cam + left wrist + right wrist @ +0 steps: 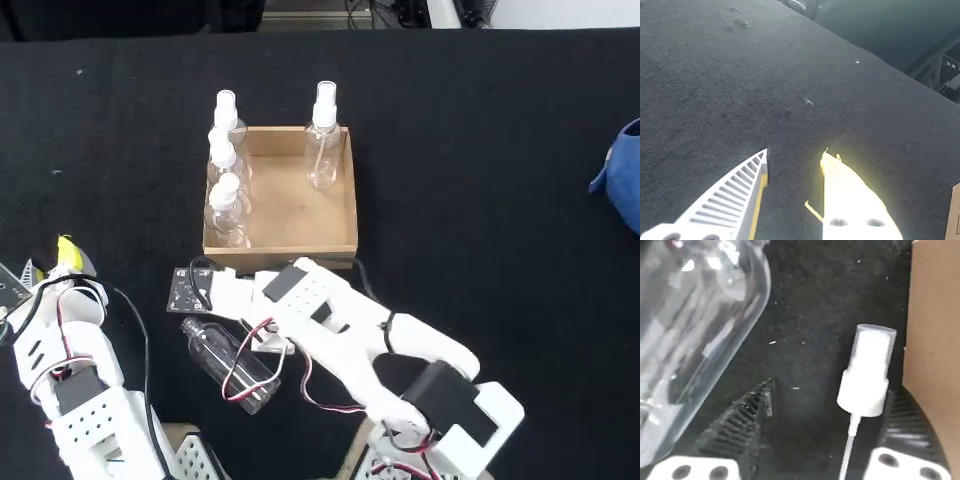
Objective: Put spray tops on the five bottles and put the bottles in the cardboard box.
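An uncapped bottle lies nearest on its side, just beyond it the right gripper, spread wide, straddles a loose spray top, the left gripper is shut over to the left, and farthest the cardboard box holds four capped bottles.

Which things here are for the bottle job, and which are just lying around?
For the job: cardboard box, four topped bottles, bare bottle, loose spray top.
Just lying about: blue object.
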Motion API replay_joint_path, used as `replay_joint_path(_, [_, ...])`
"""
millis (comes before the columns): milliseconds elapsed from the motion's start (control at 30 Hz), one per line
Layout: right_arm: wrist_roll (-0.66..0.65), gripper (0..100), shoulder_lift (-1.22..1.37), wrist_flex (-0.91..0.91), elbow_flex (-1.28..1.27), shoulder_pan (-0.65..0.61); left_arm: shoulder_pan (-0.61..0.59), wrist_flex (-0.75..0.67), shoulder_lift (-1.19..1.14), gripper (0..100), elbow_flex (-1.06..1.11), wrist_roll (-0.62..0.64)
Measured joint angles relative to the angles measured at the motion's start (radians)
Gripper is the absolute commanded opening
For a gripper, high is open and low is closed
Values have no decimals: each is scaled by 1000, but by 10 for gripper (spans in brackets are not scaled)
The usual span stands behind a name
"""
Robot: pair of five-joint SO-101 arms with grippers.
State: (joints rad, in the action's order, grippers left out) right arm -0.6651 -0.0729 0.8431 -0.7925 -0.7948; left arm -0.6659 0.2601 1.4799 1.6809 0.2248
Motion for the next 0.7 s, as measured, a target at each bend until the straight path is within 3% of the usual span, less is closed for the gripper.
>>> replay_joint_path(100, [0,93,3,0,0,2,2,0,0,40,0,0])
replay_joint_path(200, [0,22,3,2,0,2,2,0,0,40,0,0])
replay_joint_path(300, [9,22,2,41,2,2,2,0,0,40,0,0])
replay_joint_path(533, [176,22,-149,235,12,11,2,0,0,40,0,0])
replay_joint_path(700, [187,21,-310,307,-11,204,2,0,0,40,0,0])
